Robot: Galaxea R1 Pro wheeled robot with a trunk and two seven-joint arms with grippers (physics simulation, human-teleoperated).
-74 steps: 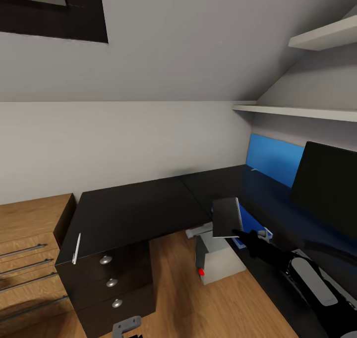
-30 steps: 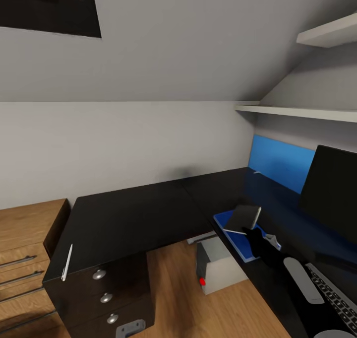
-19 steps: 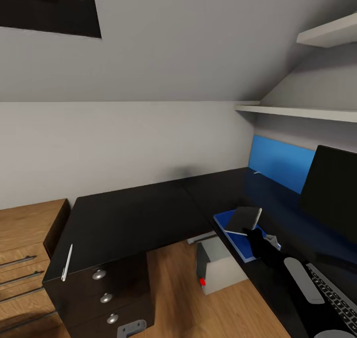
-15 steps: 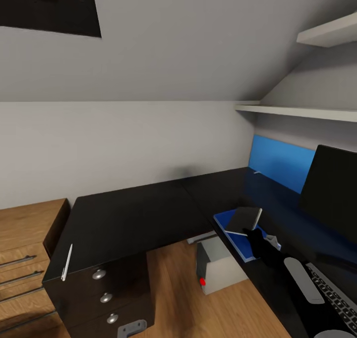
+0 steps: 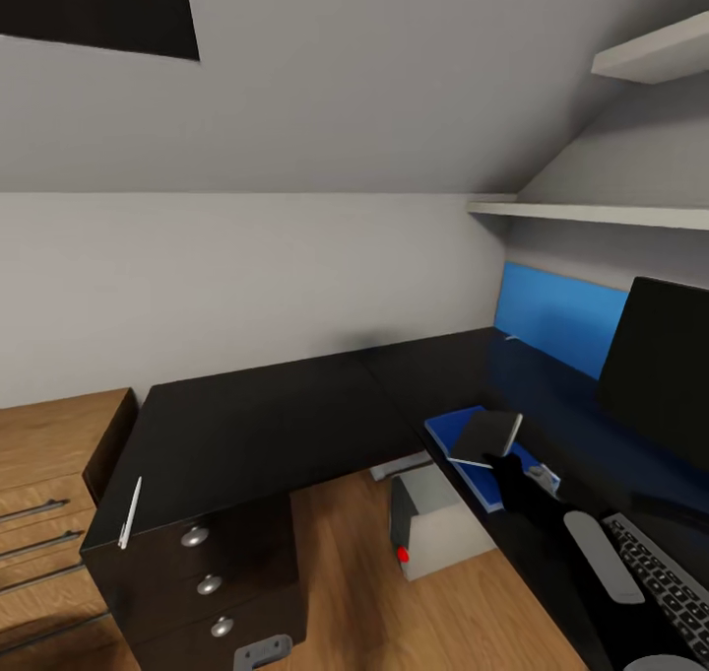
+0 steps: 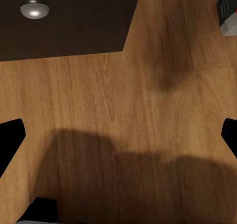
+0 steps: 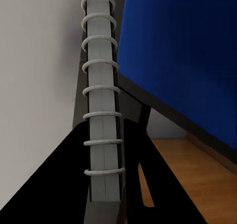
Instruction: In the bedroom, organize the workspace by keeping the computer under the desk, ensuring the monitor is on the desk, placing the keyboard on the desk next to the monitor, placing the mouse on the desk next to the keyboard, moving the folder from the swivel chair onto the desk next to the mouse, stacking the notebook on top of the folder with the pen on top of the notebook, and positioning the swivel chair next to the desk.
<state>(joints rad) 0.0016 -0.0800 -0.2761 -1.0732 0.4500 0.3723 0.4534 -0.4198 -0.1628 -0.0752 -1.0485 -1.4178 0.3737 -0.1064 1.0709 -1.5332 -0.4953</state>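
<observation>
My right gripper (image 5: 505, 462) is shut on the dark grey notebook (image 5: 487, 434), holding it low over the blue folder (image 5: 517, 476) near the desk's (image 5: 266, 425) inner corner; I cannot tell whether they touch. In the right wrist view the notebook's wire spine (image 7: 101, 110) runs between the fingers (image 7: 59, 184), with the folder (image 7: 182, 56) beside it. The white pen (image 5: 129, 513) lies at the desk's left end. The monitor (image 5: 660, 375) and the keyboard (image 5: 662, 580) are at the right, and the computer (image 5: 433, 531) stands on the floor under the desk. My left gripper (image 6: 118, 135) hangs open over the floor.
A drawer unit with silver knobs (image 5: 195, 536) sits under the desk's left end, and one knob (image 6: 34, 9) shows in the left wrist view. A light-wood chest of drawers (image 5: 49, 494) stands further left. A blue wall panel (image 5: 559, 316) and white shelves (image 5: 591, 214) are behind the monitor.
The notebook went from raised and upright to low and nearly flat over the folder. The head view has shifted, moving the whole scene slightly.
</observation>
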